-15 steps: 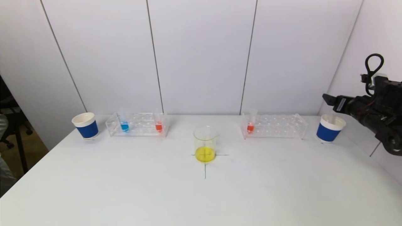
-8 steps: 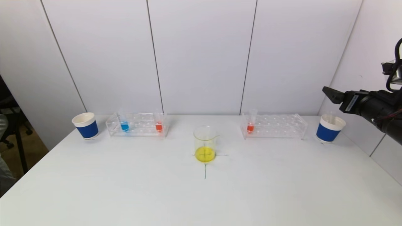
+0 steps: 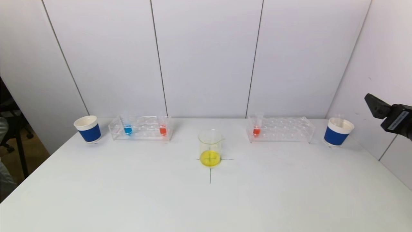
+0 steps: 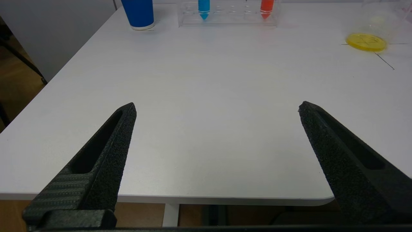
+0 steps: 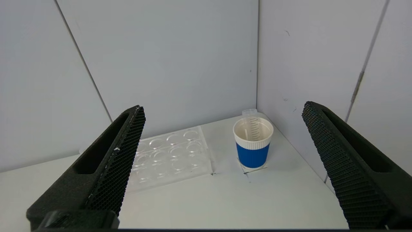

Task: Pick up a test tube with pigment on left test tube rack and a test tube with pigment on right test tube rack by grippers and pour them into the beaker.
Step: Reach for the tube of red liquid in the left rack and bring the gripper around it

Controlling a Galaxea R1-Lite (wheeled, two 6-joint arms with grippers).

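Right gripper (image 5: 222, 109): jaws wide apart, empty, raised off the table's right edge near the right cup (image 3: 338, 131).
Left gripper (image 4: 217, 108): wide apart, empty, low at the near left edge.
Left rack (image 3: 140, 128), back left: blue tube (image 3: 127, 125), red tube (image 3: 162, 126).
Right rack (image 3: 280, 129), back right: one red tube (image 3: 257, 127).
Beaker (image 3: 210, 147): centre, yellow liquid.
Risk: slim tubes in clear racks; an off-centre approach could tip a rack.

Likely lab bench – clear test tube racks (image 3: 140, 128), pigment tubes (image 3: 127, 128), glass beaker (image 3: 210, 148) – white panelled walls.
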